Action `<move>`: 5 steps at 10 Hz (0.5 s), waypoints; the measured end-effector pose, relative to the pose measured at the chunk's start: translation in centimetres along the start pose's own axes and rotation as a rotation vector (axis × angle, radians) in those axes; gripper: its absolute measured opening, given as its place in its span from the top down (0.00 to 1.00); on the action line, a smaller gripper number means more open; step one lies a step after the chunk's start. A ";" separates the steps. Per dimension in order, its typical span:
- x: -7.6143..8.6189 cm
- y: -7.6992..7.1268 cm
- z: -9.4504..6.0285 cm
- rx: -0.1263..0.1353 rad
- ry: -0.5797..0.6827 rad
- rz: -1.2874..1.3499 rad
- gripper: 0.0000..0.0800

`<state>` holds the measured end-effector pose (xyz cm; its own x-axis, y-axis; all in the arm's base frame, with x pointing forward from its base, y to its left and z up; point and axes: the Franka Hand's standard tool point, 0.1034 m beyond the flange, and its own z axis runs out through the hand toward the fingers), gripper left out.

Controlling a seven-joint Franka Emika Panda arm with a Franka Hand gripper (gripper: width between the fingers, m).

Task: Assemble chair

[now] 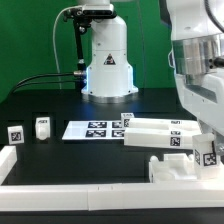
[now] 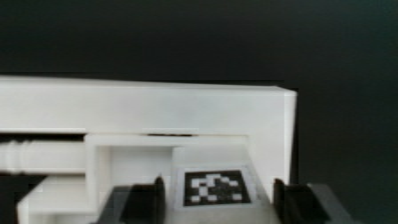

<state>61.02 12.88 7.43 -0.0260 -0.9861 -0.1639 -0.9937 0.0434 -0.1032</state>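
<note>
Down at the exterior view's right edge, the white robot arm (image 1: 200, 70) hangs over the black counter (image 1: 60, 105), above the spot where most loose pieces of the small white plastic chair (image 1: 165, 130) lie gathered. In the wrist view the dark fingers (image 2: 128, 205) stand one against each flank of a tagged white block (image 2: 217, 188), pinching it, with its black-and-white square tag facing the camera between them (no gap can be made out on either side). Just behind that block lies a broad white panel (image 2: 143, 110), its long edge running across the picture. A rounded white peg (image 2: 36, 157) lies beside the block and close under the panel; whether it touches either is too blurred to tell. In the exterior view the chair pieces sit near the front rail: long white slabs with tags on their faces, and a lower blocky piece (image 1: 175, 167) just in front of them. The flat marker board (image 1: 95, 128) lies on the counter toward the middle, beside the slabs on the exterior view's left. Well apart from the rest, at the exterior view's left, stand a small tagged white cube (image 1: 15, 133) and a small tagged white piece (image 1: 42, 126), near each other but not touching. Long white border rails (image 1: 60, 190) frame the counter's front and left, and the arm's white base (image 1: 108, 60) rises at the back against a green backdrop (image 1: 30, 40).
</note>
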 end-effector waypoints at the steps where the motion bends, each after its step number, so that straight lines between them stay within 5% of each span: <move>1: 0.0 0.1 0.1 -0.002 -0.001 0.079 0.65; 4: 0.0 0.1 0.2 -0.004 0.001 0.033 0.65; 5: -0.2 0.3 0.2 -0.027 0.011 -0.134 0.65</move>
<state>60.76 13.08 7.23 0.1063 -0.9845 -0.1394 -0.9909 -0.0932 -0.0972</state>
